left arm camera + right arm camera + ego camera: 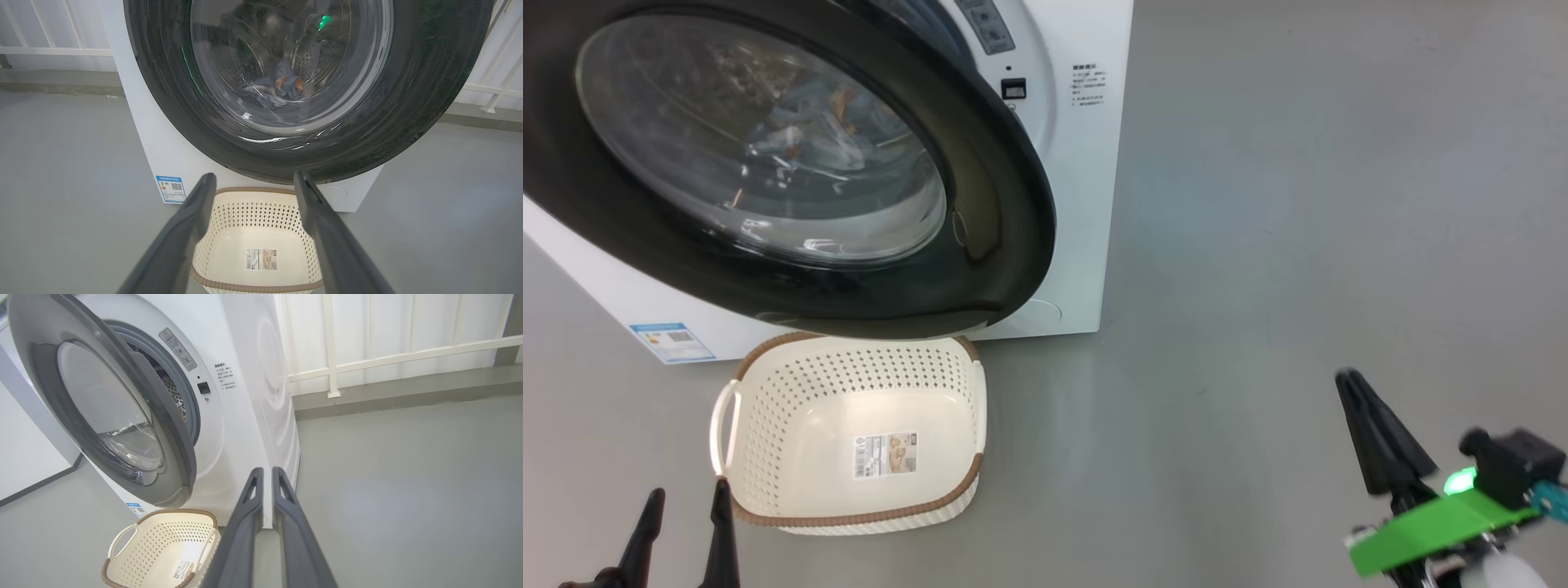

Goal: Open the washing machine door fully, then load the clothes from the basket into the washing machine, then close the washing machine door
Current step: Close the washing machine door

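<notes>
Fingers [721, 531] of the left end effector [689, 487] stood wide and empty, just beside the basket [882, 380]. The right end effector [267, 469] was pinched narrow on nothing, out over the floor [1298, 245]. The basket sat empty under the washing machine door [1005, 204], and the clothes [282, 87] lay in the drum behind the glass. The door hung ajar, hinged left, free edge swung out right. It's round, so no long axis. It looked stiff, glossy, probably slippery: push at that free rim.

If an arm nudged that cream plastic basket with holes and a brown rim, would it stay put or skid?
Probably skid: the cream perforated plastic basket looks empty, so likely light, on a smooth grey floor. Its moulded walls look stiff, so it should shift whole. Low and wide, it likely won't tip.
</notes>
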{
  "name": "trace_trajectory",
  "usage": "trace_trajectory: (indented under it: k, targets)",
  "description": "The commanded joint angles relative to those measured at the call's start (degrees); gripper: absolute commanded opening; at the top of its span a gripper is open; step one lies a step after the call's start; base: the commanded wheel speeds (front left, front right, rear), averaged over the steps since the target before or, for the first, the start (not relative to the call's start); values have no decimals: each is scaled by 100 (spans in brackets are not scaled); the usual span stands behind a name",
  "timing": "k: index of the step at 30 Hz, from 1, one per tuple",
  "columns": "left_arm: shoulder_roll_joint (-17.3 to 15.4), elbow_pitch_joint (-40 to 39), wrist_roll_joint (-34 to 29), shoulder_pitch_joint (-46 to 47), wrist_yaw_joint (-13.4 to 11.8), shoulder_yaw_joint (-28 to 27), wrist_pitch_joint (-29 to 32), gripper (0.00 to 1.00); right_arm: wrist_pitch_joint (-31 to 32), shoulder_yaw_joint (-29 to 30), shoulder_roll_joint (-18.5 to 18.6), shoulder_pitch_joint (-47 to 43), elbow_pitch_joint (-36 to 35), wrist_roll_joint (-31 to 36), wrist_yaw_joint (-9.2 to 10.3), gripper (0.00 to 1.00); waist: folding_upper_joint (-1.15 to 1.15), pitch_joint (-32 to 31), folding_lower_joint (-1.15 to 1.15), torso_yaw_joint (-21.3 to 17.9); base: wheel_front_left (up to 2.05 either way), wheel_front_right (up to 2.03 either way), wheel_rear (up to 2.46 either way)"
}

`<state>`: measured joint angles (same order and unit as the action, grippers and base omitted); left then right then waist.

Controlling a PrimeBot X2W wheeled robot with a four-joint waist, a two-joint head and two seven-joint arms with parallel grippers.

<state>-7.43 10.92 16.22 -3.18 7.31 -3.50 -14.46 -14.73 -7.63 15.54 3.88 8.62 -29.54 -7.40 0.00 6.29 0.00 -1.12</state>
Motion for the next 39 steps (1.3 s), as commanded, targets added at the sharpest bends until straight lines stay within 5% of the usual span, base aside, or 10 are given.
trace_trajectory:
  k: [1, 20, 39]
  targets:
    - [-97, -161, -21, 120, 18, -167, -53, 100, -27, -186, 47, 272, -144, -78, -9, 0, 0, -4, 0, 25, 0, 0, 0]
    - [23, -361, -65, 463, 18, 54, -53, 100, -27, -1306, -349, 2284, -115, -223, -9, 0, 0, 399, 0, 662, 0, 0, 0]
    - [185, -433, -32, 1031, 18, 230, -53, 100, -27, -2170, -489, 3619, 953, -387, -9, 0, 0, 1151, 0, 1159, 0, 0, 0]
